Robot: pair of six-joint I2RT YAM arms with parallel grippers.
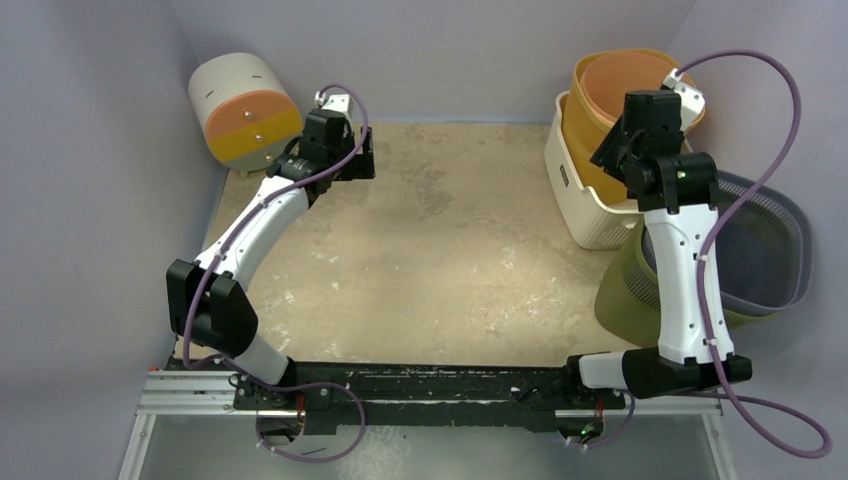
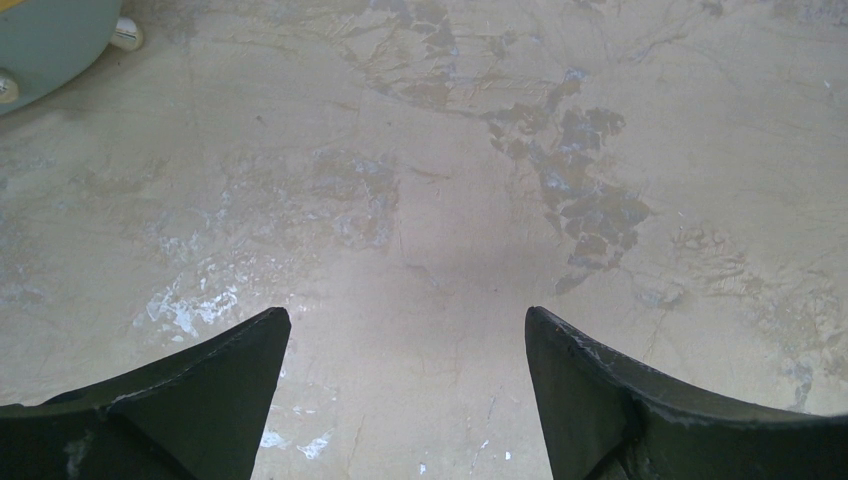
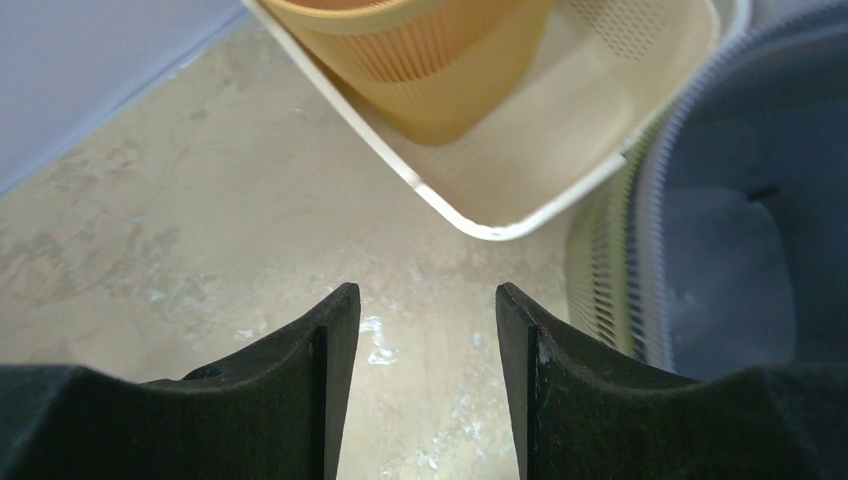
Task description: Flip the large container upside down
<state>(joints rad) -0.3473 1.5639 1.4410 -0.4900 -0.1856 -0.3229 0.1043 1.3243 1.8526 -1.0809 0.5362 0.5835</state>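
Observation:
Several containers stand mouth up at the right, and I cannot tell which one is the large container. A cream basket [image 1: 590, 225] [image 3: 480, 225] holds an orange ribbed basket [image 1: 610, 100] [image 3: 430, 70]. Beside it a wide grey-blue basket [image 1: 765, 250] [image 3: 740, 230] sits in a green mesh one [image 1: 620, 295] [image 3: 600, 270]. My right gripper [image 1: 612, 150] [image 3: 427, 295] hovers over the table just off the cream basket's corner, open, with nothing between its fingers. My left gripper [image 1: 350, 160] [image 2: 408, 315] is wide open over bare table at the far left.
A rounded pale cabinet [image 1: 245, 110] [image 2: 40, 40] with orange and yellow fronts and small feet stands in the far left corner, close to the left gripper. Walls close in the table at the back and on both sides.

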